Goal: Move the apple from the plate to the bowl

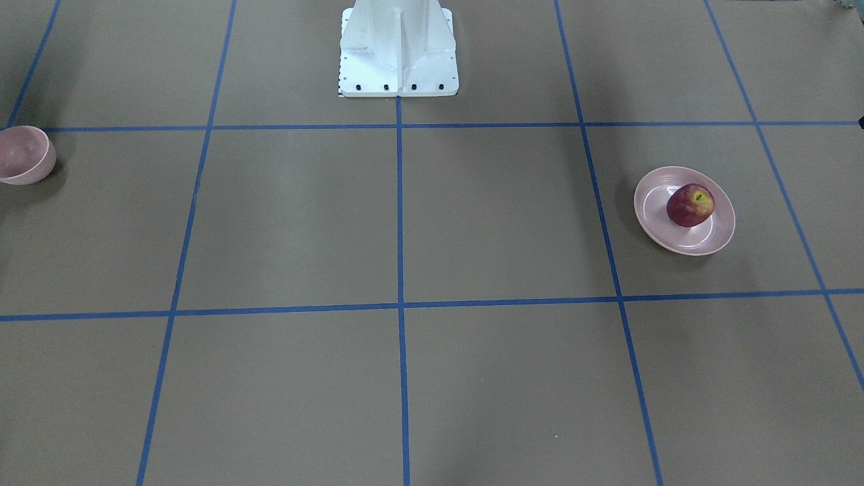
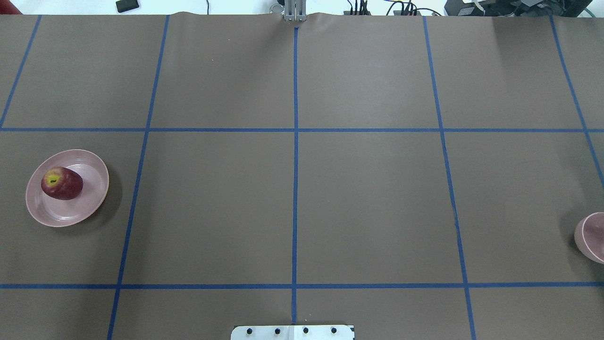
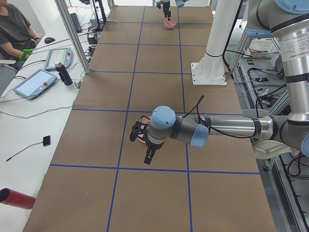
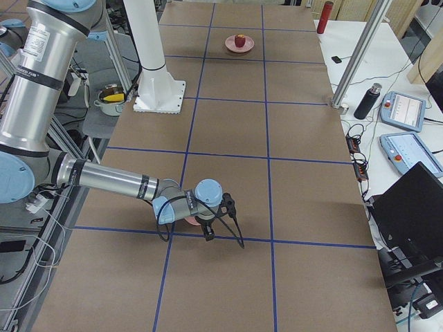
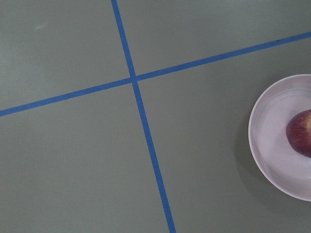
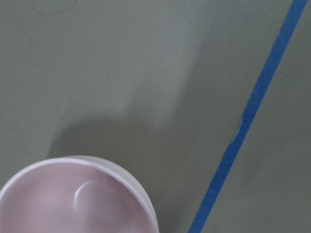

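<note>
With the apple [image 2: 62, 183] sitting on the plate [image 2: 71, 215] at the robot's left end of the table and the bowl [image 2: 592, 241] well apart at the right end, the left arm is nearer for the pick. The left gripper [image 3: 139, 134] hangs above the table near the plate, with the apple at its wrist view's right edge, so not centred. The right gripper [image 4: 221, 209] hangs by the bowl; both grippers are open.

Apple [image 2: 62, 183] is recorded resting on plate [image 2: 71, 213], slightly off-centre toward 10 o'clock, at 9 o'clock of the tabletop [image 2: 368, 198]. Bowl [image 2: 592, 238] is cropped at 3 o'clock, well apart.
</note>
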{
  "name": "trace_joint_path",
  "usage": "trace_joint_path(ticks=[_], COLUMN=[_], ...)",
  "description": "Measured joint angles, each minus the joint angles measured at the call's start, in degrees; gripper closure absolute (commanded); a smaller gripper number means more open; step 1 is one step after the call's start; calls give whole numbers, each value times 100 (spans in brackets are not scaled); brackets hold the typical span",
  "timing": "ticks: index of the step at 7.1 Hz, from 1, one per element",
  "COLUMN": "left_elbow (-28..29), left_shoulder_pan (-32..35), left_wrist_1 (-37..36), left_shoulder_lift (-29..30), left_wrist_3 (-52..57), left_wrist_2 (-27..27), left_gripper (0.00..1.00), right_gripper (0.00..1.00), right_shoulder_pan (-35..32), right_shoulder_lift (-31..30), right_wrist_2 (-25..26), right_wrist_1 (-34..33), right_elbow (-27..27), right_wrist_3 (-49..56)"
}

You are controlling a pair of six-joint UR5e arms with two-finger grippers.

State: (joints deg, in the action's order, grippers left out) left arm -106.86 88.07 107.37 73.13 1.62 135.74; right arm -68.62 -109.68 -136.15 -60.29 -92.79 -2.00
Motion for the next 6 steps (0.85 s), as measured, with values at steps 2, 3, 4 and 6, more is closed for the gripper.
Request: trace_joint_path(ticks=[2,3,4,6], left_elbow=[-2,-7,-11,-11], left_shoulder_pan=[0,0,0,0], left_wrist_1=[72,88,107,131], left_shoulder_lift=[-6,-7,-18,-42], left_wrist_3=[-3,-3,-3,-9], left_wrist_2=[-3,-2,44,212], left_gripper=[2,2,2,2], right_gripper=[100,100,100,100], right_shoulder_pan=[189,227,236,226], right_shoulder_lift=[9,16,15,2], right_wrist_2=[66,73,73,72], right_wrist_1=[45,58,75,60], right_elbow=[0,-1,-22,-226], right_wrist_3=[-158,-173,-181,-207])
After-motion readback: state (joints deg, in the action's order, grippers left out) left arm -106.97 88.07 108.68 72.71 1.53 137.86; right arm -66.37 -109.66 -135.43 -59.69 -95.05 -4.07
